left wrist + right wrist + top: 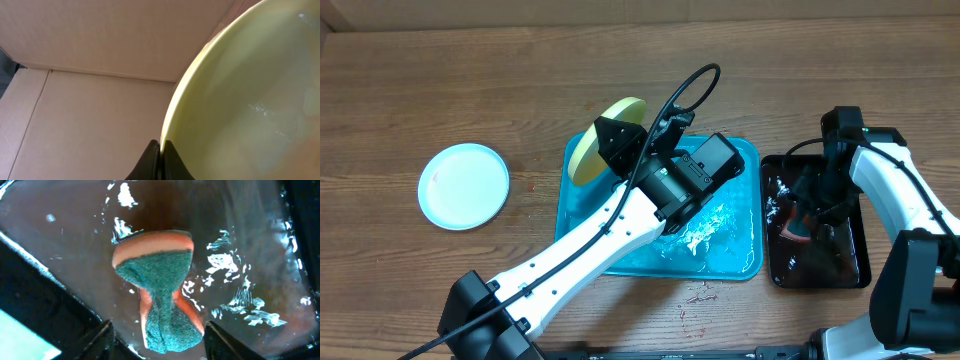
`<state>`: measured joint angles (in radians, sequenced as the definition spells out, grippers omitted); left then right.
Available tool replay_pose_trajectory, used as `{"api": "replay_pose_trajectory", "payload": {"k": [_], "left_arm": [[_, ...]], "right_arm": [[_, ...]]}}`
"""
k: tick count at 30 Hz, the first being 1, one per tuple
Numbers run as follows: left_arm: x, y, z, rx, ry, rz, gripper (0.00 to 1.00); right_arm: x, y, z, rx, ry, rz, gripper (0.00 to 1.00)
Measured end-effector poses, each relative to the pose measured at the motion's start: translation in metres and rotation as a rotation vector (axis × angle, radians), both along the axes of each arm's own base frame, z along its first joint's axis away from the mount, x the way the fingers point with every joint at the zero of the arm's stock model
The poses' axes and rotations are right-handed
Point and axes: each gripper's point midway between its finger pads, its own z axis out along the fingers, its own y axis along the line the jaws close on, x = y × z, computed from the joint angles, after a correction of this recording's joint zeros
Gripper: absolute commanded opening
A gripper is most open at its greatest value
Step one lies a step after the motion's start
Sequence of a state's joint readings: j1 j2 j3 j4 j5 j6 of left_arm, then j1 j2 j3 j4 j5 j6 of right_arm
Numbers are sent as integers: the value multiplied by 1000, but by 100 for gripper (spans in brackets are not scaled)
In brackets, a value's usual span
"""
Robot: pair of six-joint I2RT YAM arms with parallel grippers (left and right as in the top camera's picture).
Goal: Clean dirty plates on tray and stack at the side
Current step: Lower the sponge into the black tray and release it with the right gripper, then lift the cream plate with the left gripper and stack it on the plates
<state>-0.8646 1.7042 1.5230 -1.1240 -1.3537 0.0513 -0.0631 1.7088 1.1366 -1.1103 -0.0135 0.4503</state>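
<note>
Right claw (157, 347) hung wide open over the black tray (830, 268), its fingers (99, 341) either side of the orange-and-green sponge (160, 280) lying in reddish water, not touching it. Blue tray (745, 255) sat beside it on the surface (440, 80), wet with white foam; light blue plate (464, 186) lay well to its left. Left claw (160, 150) was pinched on the rim of a pale yellow plate (240, 100), held tilted on edge over the tray's far-left corner.
</note>
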Motion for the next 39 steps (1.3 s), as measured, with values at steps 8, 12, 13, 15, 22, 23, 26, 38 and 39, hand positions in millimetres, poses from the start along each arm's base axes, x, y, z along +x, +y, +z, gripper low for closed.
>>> {"api": "replay_pose_trajectory", "payload": {"k": [8, 12, 13, 15, 22, 23, 26, 38, 39], "left_arm": [[0, 0, 0, -4, 0, -1, 4], [0, 0, 0, -4, 1, -1, 4], [0, 0, 0, -4, 1, -1, 4], [0, 0, 0, -4, 1, -1, 4], [-1, -3, -10, -96, 2, 3, 4], [-1, -6, -17, -145, 18, 2, 4], [-6, -16, -42, -327, 84, 8, 4], [-3, 15, -109, -980, 202, 420, 5], [0, 25, -111, -1013, 201, 464, 5]], "right_arm": [[0, 2, 0, 9, -1, -1, 68], [0, 2, 0, 9, -2, -1, 70], [0, 2, 0, 9, -1, -1, 70], [0, 2, 0, 9, -2, -1, 70], [0, 2, 0, 14, 1, 0, 73], [0, 4, 0, 22, 1, 1, 73], [-2, 8, 1, 48, 8, 3, 73], [-6, 15, 14, 91, 37, 26, 90], [-5, 15, 16, 92, 34, 31, 93]]}}
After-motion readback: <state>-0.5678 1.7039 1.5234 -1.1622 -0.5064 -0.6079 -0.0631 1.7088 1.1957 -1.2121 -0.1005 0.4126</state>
